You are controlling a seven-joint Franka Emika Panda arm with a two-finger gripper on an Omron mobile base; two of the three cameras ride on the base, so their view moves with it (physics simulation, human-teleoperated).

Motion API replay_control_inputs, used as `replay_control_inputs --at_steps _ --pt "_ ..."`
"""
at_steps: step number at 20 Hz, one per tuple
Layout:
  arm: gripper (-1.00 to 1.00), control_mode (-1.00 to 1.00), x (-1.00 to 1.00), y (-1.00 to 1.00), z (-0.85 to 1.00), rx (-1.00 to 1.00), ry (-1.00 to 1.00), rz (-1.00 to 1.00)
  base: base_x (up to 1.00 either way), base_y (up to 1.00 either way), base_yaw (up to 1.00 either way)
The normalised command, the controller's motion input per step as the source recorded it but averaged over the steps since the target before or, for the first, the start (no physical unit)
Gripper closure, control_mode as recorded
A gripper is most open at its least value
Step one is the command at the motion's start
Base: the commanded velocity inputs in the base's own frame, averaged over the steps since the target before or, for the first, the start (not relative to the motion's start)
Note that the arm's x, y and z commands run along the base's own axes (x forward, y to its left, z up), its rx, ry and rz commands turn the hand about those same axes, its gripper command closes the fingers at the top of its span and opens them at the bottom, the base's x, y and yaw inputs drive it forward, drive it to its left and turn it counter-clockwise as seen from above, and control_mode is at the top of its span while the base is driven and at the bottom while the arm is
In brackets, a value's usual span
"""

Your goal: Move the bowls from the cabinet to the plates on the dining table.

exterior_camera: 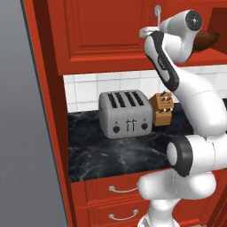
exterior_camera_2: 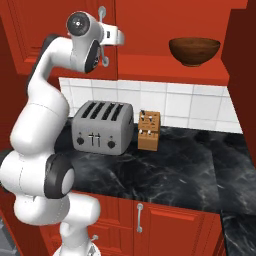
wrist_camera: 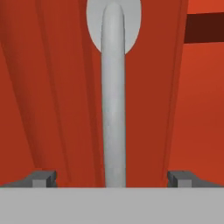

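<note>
Red cabinet fronts hang over a black marble worktop where, taking the toaster as landmark, a knife block stands just right of it. Above the toaster the tool has its fingers spread wide either side of the silver door handle, apparently lined up to pull that door. Up and well right of the toaster, the brown bowl sits on the open cabinet shelf.

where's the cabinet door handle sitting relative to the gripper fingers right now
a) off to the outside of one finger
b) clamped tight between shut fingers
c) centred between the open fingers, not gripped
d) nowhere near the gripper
c: in the hand view the silver handle runs up the middle of the gripper, with clear red door showing between it and each of the fingertips, so the jaws stand wide open around it.
</note>
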Motion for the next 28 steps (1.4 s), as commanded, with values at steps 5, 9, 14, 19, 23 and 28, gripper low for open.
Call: replay_control_inputs --at_steps 5,9,14,19,23,28 --pt "-1.00 -1.00 0.53 -0.05 -0.08 0.00 0.00 0.00 0.00 0.00 0.00" --pt "-1.00 -1.00 0.59 -0.07 -0.13 0.00 0.00 0.00 0.00 0.00 0.00" --pt "1.00 -1.00 0.75 -0.04 -0.23 0.00 0.00 0.00 0.00 0.00 0.00" --pt "1.00 -1.00 0.19 0.01 -0.05 0.00 0.00 0.00 0.00 0.00 0.00" --pt "1.00 -1.00 -0.38 0.20 0.06 0.00 -0.04 0.00 0.00 0.00 0.00" --pt "1.00 -1.00 -0.71 0.31 0.19 0.02 -0.08 0.00 0.00 0.00 0.00"
